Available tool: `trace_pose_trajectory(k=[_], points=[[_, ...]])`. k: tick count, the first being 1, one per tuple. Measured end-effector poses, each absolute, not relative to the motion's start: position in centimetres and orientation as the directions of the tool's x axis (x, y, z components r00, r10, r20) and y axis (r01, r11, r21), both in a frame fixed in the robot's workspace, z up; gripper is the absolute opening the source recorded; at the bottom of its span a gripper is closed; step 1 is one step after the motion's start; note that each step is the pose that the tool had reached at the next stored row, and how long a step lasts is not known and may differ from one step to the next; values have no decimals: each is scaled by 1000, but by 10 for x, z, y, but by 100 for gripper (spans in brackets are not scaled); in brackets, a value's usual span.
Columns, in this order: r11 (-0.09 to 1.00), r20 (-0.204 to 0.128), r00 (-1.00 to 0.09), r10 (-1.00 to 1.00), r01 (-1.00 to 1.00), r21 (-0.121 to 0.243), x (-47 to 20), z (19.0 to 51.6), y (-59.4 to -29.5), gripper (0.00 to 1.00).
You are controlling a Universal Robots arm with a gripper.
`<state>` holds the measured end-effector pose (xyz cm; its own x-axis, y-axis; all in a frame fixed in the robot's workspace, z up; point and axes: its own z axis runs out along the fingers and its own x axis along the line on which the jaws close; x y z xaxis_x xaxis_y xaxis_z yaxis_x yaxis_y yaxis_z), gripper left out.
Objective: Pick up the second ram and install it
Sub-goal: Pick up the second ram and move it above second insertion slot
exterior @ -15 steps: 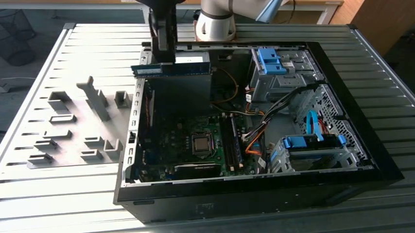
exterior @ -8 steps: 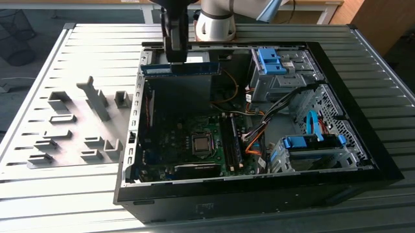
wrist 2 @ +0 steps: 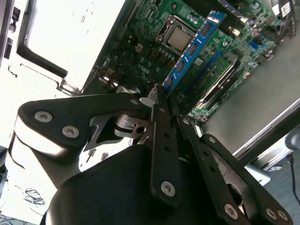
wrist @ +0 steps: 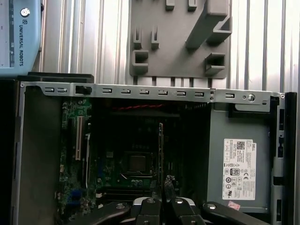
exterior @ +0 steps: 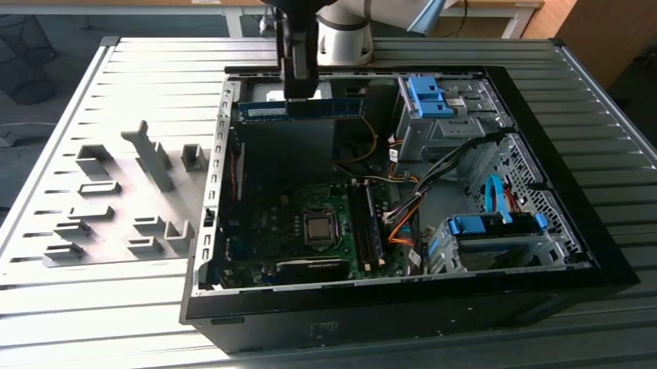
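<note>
- the hand (exterior: pixel 298 94) hangs over the far side of the open computer case (exterior: pixel 431 311). it is clenched on the second ram (exterior: pixel 301 109).
- the ram is up in the air with its long side level, above the case's dark far corner and touching nothing but the hand.
- in the second wrist view the fingers (wrist 2: pixel 161 126) pinch the middle of the blue-green stick. one half reaches out over the motherboard (wrist 2: pixel 145 42) with its row of dark chips showing (the processor (wrist 2: pixel 177 36) sits just beyond it).
- in the first wrist view the stick shows edge-on, as a thin line rising from between the fingertips over the board.
- the memory slots (exterior: pixel 368 223) lie beside the processor, low in the case and well apart from the held stick.
- on the bench (exterior: pixel 123 315), at the exterior view's left of the case, lies the grey fixture plate (exterior: pixel 123 201) with its blocks.
</note>
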<state>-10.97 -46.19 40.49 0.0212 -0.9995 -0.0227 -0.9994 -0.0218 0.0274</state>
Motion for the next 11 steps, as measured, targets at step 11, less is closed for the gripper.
trace_pose_trajectory(k=[11], points=[[-22,-23,21,-1000,-999,27,-93,405,-462,14]])
